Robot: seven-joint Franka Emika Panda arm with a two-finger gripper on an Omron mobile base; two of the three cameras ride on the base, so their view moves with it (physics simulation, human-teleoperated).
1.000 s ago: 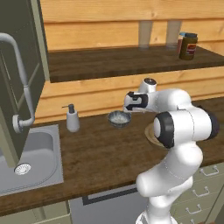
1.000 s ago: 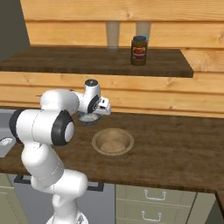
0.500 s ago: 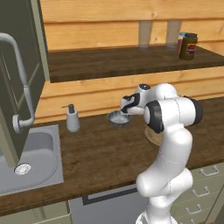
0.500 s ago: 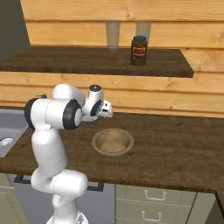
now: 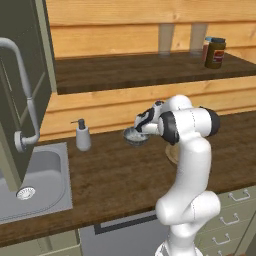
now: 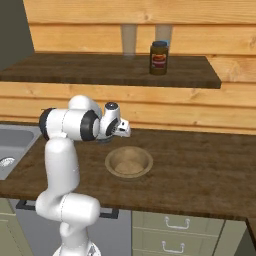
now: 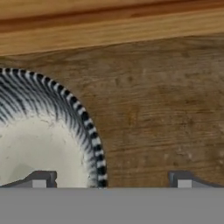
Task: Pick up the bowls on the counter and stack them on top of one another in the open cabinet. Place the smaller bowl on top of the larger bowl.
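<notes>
Change: since a second ago the arm has reached farther out toward the back wall and the end effector (image 5: 136, 129) has dropped low over the smaller bowl (image 5: 135, 136), which sat clear of it before.
End effector: fingers spread wide; in the hand view one fingertip (image 7: 38, 180) stands inside the bowl's pale hollow, the other fingertip (image 7: 183, 180) outside on bare wood, so the striped rim (image 7: 94, 144) lies between them; nothing gripped yet.
Smaller bowl: on the tabletop (image 5: 110, 175) near the back wall, at about 3 o'clock from the soap dispenser (image 5: 82, 136).
Larger bowl: wide brown bowl (image 6: 129, 162) on the tabletop, just beside the end effector at about 5 o'clock in the right base view.
Open cabinet: its door (image 5: 20, 85) hangs at the left edge of the left base view; the shelf inside is hidden.
Progress: neither bowl lifted; both moves and the stacking remain.
Contents: both bowls look empty; sink (image 5: 35, 175) holds nothing I can see.
</notes>
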